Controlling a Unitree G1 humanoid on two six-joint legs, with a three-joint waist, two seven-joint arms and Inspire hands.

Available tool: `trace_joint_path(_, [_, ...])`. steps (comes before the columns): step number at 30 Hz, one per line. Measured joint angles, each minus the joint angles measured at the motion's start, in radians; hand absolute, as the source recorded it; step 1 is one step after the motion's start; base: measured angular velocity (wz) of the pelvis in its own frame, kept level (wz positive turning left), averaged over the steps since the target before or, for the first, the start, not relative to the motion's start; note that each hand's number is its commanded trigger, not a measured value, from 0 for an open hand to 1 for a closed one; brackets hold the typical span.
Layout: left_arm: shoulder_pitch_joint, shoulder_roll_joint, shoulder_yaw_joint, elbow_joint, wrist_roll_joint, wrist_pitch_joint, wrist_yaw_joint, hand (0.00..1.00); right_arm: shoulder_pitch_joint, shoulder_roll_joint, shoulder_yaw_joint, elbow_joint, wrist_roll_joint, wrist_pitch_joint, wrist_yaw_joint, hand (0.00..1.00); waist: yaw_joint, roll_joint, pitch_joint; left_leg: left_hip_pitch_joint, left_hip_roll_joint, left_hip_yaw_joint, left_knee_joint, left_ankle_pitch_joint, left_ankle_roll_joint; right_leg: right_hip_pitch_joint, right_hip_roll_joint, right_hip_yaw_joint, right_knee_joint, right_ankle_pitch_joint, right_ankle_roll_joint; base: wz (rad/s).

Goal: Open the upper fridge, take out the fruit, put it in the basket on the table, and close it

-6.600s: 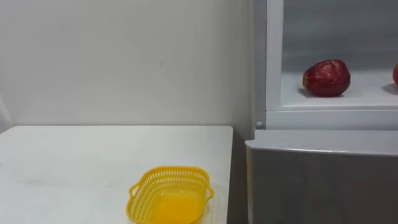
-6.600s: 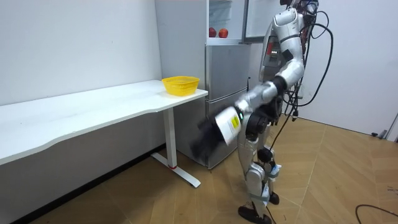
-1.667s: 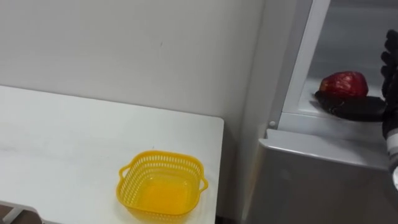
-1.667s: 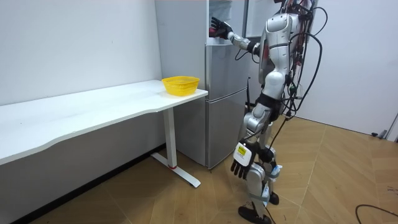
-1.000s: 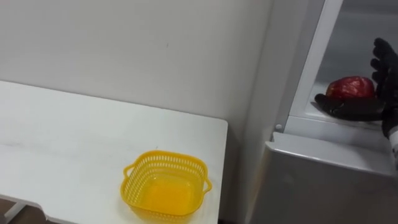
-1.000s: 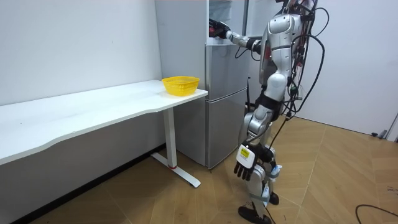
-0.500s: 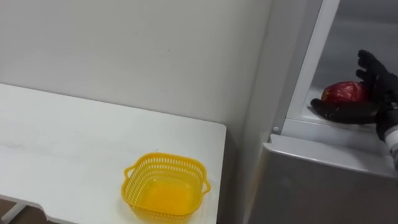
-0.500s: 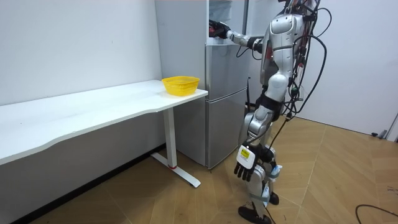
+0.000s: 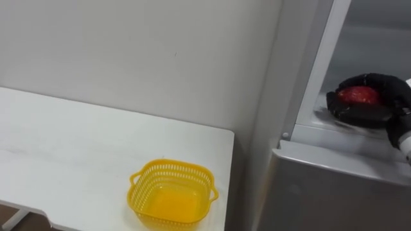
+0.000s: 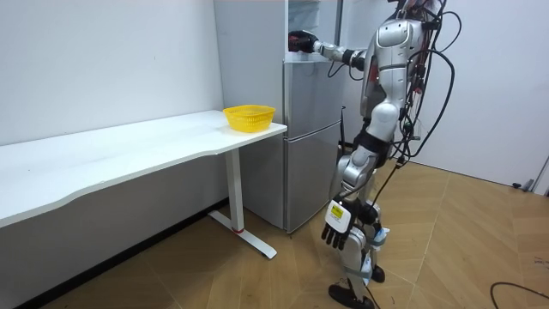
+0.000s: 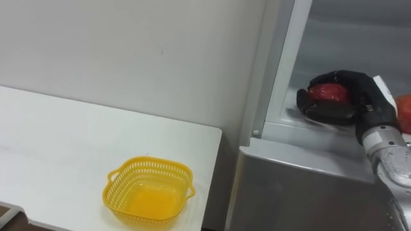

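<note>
A red apple (image 9: 358,95) lies on the shelf of the open upper fridge compartment (image 9: 352,133), at the right of the eye views. My right hand (image 9: 371,110) reaches in from the right, its black fingers and thumb curled round the apple (image 11: 327,91), which peeks out between them. In the room view I stand facing the fridge with the right arm stretched up and the right hand (image 10: 299,41) at the shelf. My left hand (image 10: 334,233) hangs beside my leg with relaxed fingers.
A yellow mesh basket (image 9: 170,167) sits empty near the right end of the white table (image 9: 77,147), next to the fridge (image 10: 309,154). A second red fruit (image 11: 404,106) lies further right on the shelf. The grey lower fridge door (image 9: 334,192) is closed.
My right hand, which lay open under and behind the apple, has curled its fingers over the top of it. The apple remains on the shelf.
</note>
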Motion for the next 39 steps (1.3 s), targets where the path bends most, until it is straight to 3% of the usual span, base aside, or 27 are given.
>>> trace_joint_path(14, [-0.013,0.000,-0.002,0.000,0.000,0.013,0.007,0.00,0.000,0.002,0.041,-0.103,0.039,0.044,-0.006,1.00,-0.003,0.007,0.0027,-0.006,0.003,0.004,-0.003,0.000,0.000,-0.005,0.003,0.003,0.003,0.000,0.000,0.00])
trace_joint_path(16, [-0.012,0.000,-0.003,0.000,-0.002,0.013,0.019,0.00,0.015,0.002,0.041,-0.171,0.027,0.067,-0.035,1.00,-0.004,0.011,0.0009,-0.009,-0.001,0.011,-0.004,0.000,0.000,-0.014,0.005,0.010,0.004,0.000,0.000,-0.06])
trace_joint_path(23, [-0.001,-0.002,0.000,0.002,0.000,0.012,0.051,0.00,0.114,0.024,0.037,-0.418,-0.010,0.077,-0.143,1.00,-0.007,0.017,-0.0019,-0.003,0.002,0.025,-0.004,0.000,0.000,-0.014,0.012,0.032,-0.002,0.000,0.000,-0.09])
trace_joint_path(28, [0.005,-0.018,-0.001,0.001,-0.001,0.004,0.058,0.00,0.169,0.068,0.036,-0.607,-0.012,0.077,-0.189,1.00,-0.031,0.039,-0.0062,0.015,0.003,0.018,-0.010,0.000,0.000,0.000,0.015,0.043,-0.004,0.000,0.000,-0.04])
trace_joint_path(32, [0.006,-0.021,-0.003,0.001,-0.001,-0.009,0.073,0.00,0.176,0.088,0.035,-0.751,-0.018,0.074,-0.222,1.00,-0.035,0.048,-0.0010,0.018,0.005,0.027,-0.011,0.000,0.000,-0.001,0.017,0.054,-0.004,0.000,0.000,-0.06])
trace_joint_path(35, [0.005,-0.022,-0.028,0.004,-0.001,-0.019,0.084,0.00,0.176,0.090,0.034,-0.839,-0.019,0.041,-0.257,1.00,-0.039,0.055,0.0042,0.017,0.004,0.028,-0.010,0.000,0.000,-0.002,0.016,0.053,-0.003,0.000,0.000,0.00])
trace_joint_path(39, [0.008,-0.023,-0.051,0.005,-0.001,-0.034,0.083,0.00,0.176,0.134,0.033,-0.936,-0.058,-0.002,-0.283,1.00,-0.045,0.062,0.0050,0.009,0.004,0.032,-0.011,0.000,0.000,-0.014,0.015,0.052,-0.001,0.000,0.000,0.00])
